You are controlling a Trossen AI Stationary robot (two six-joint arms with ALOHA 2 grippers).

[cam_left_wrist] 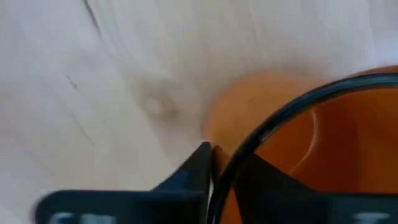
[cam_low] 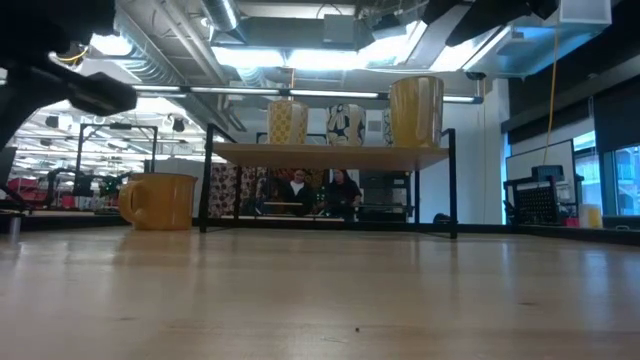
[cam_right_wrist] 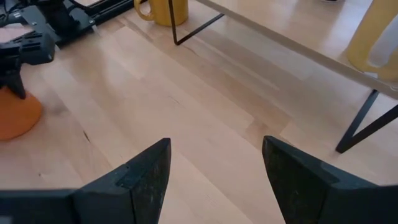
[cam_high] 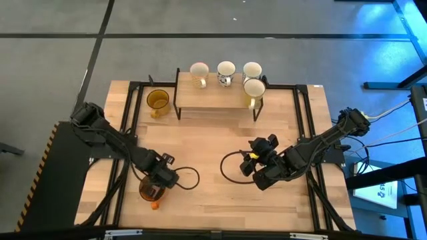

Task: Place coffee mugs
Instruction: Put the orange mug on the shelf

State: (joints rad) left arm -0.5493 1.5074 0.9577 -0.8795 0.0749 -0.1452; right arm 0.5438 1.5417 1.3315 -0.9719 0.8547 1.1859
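Overhead, four pale coffee mugs stand on the wooden rack at the far side of the tabletop, and the amber-yellow mug sits on the tabletop just beside the rack's left end. The left gripper is down over the orange mug near the front left, while the right gripper hovers mid-table, waiting.

From table height, the amber-yellow mug and the rack's mugs show, but the orange one does not.

At the left wrist, a dark finger sits against the orange mug's rim, so the jaws look closed on that rim, though the second finger is hard to make out.

At the right wrist, the jaws stand wide and hold nothing; the orange mug lies well off to one side.

The step in hand appears to be gripping the orange mug; next it needs a clean lift and a carry to the rack, clear of the mugs already there.
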